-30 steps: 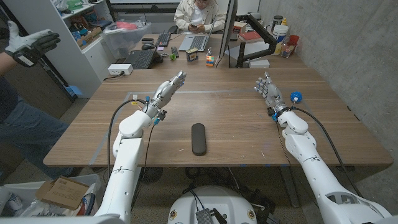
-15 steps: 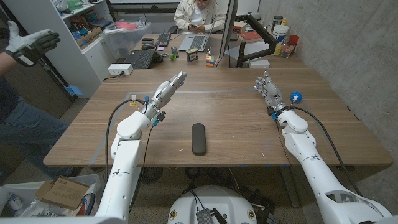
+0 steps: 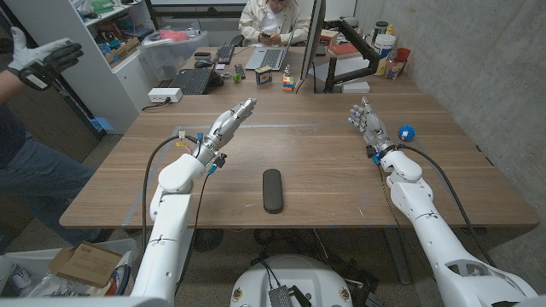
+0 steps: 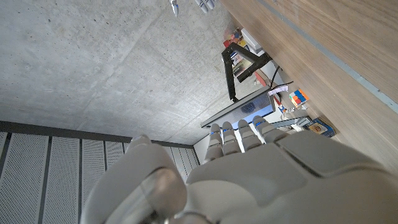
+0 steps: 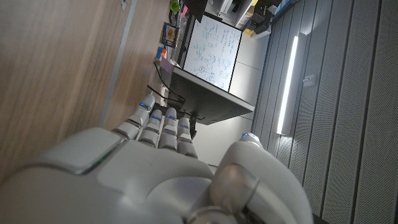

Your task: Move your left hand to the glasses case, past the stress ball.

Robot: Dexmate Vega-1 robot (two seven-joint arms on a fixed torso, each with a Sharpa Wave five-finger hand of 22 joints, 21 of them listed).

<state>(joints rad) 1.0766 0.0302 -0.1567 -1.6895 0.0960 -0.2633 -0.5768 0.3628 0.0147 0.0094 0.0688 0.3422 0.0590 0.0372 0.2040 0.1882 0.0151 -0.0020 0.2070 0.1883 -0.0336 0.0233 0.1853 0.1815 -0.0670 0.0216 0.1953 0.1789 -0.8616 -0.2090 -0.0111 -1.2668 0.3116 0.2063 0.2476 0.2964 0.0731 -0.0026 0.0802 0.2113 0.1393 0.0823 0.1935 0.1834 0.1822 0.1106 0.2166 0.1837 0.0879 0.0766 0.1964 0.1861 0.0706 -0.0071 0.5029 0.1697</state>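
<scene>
Reaching stage: the approach looks barely begun; the left robot hand (image 3: 232,121) is raised over the far-left part of the tabletop (image 3: 324,179), well apart from the glasses case.
Left robot hand state: released, fingers straight and together, pointing away from the robot toward the far edge; it holds nothing. The left wrist view shows the palm side of the same hand (image 4: 261,168) with fingers extended.
Right robot hand state: released, fingers spread and level, nothing in it (image 3: 365,119); it stands over the right side of the tabletop.
Glasses case: dark, elongated, lying flat near the middle of the tabletop (image 3: 272,189), closer to the robot than either hand.
Stress ball: I judge the small blue object (image 3: 405,133) just beside the right wrist to be it, though it is too small to be sure.
Background: a person's gloved hand (image 3: 41,61) shows at the left edge, away from the tabletop.
Next move, as judged: draw the left hand back and inward toward the robot, lowering it over the case's middle; the ball lies on the far right, so the direct path seems unobstructed.
</scene>
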